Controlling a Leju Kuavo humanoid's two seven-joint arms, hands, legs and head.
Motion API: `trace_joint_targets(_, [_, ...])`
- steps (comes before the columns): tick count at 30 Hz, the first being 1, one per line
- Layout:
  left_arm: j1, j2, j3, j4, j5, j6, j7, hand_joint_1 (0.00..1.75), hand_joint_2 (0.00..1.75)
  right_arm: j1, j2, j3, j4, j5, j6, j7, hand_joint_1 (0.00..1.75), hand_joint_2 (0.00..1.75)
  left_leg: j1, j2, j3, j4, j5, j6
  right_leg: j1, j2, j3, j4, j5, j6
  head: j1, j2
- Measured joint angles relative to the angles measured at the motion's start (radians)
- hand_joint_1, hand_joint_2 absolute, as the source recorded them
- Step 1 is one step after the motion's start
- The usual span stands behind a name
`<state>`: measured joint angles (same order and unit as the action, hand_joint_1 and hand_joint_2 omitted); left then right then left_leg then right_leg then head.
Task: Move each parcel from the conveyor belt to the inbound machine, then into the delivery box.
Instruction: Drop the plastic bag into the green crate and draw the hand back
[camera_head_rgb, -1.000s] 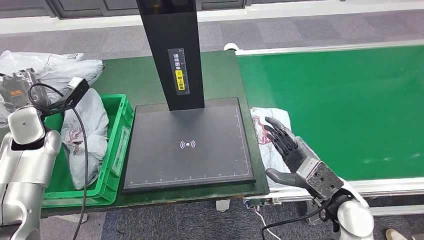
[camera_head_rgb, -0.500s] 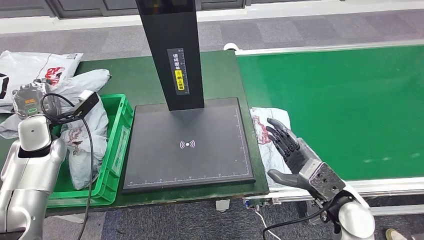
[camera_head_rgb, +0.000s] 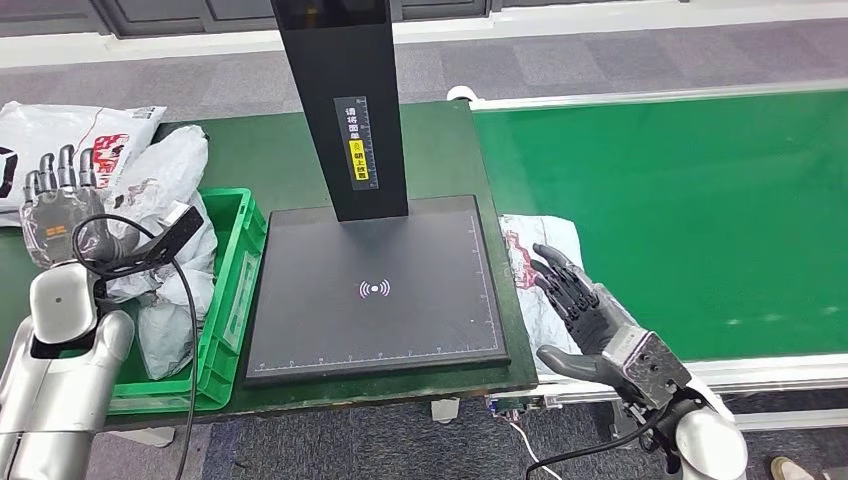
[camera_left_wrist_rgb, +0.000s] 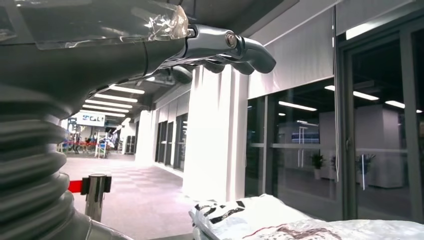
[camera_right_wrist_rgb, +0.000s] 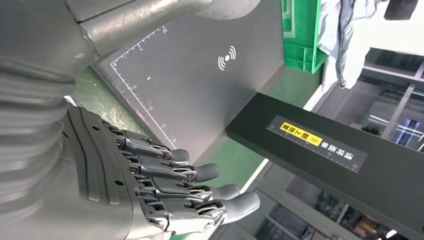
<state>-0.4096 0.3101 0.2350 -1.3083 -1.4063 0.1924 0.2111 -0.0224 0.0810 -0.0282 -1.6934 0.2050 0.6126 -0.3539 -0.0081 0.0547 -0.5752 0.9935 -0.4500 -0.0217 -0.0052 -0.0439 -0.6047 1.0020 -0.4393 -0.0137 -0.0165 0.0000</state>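
Observation:
A white parcel (camera_head_rgb: 527, 270) lies at the near left end of the green conveyor belt (camera_head_rgb: 680, 200), partly under my right hand (camera_head_rgb: 580, 305), which hovers over it open with fingers spread. The black inbound machine plate (camera_head_rgb: 375, 290) with its wireless mark sits bare beside it, under a black post (camera_head_rgb: 345, 100). The green delivery box (camera_head_rgb: 225, 300) holds grey bagged parcels (camera_head_rgb: 165, 270). My left hand (camera_head_rgb: 55, 205) is raised over the box's far side, open and holding nothing. In the right wrist view the fingers (camera_right_wrist_rgb: 190, 192) are extended above the plate (camera_right_wrist_rgb: 200, 75).
More bagged parcels (camera_head_rgb: 70, 135) lie on the green table (camera_head_rgb: 260, 150) behind the box. A black cable (camera_head_rgb: 180, 300) loops from my left arm across the box. The belt's metal rail (camera_head_rgb: 760, 370) runs along its near edge.
My left hand has lifted and turned fingers-up above the box, empty. The grey parcel has dropped lower in the box. My right hand has barely shifted.

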Motion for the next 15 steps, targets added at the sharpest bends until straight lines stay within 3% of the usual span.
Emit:
trace_joint_targets(7, [0.023, 0.011, 0.005, -0.046, 0.034, 0.007, 0.006, 0.0, 1.75, -0.003, -0.006, 0.0, 0.006, -0.015, 0.0, 0.009, 0.0, 1.75, 0.0, 0.0, 0.0, 0.0, 0.0, 0.0, 0.0, 0.0, 0.0, 0.0, 0.0, 0.0, 0.0, 0.0])
trace_joint_targets(10, [0.024, 0.01, 0.009, -0.065, 0.127, -0.039, -0.037, 0.0, 1.75, -0.01, -0.007, 0.0, 0.009, -0.02, 0.0, 0.02, 0.0, 1.75, 0.0, 0.0, 0.0, 0.0, 0.0, 0.0, 0.0, 0.0, -0.001, 0.0, 0.0, 0.0, 0.0, 0.0])
trace_joint_targets(12, [0.015, 0.006, 0.008, -0.076, 0.304, -0.148, -0.136, 0.0, 1.75, -0.011, -0.01, -0.004, 0.009, -0.029, 0.0, 0.023, 0.0, 1.75, 0.0, 0.0, 0.0, 0.001, 0.0, 0.0, 0.0, -0.001, -0.001, 0.0, 0.0, 0.0, 0.0, 0.0])
trace_joint_targets(15, [-0.008, -0.004, 0.001, -0.098, 0.762, -0.415, -0.348, 0.0, 1.75, -0.006, -0.021, -0.023, 0.008, -0.052, 0.0, 0.022, 0.0, 1.75, 0.0, -0.001, -0.001, 0.002, 0.0, 0.0, 0.0, -0.001, -0.001, 0.0, 0.0, 0.0, 0.0, 0.0])
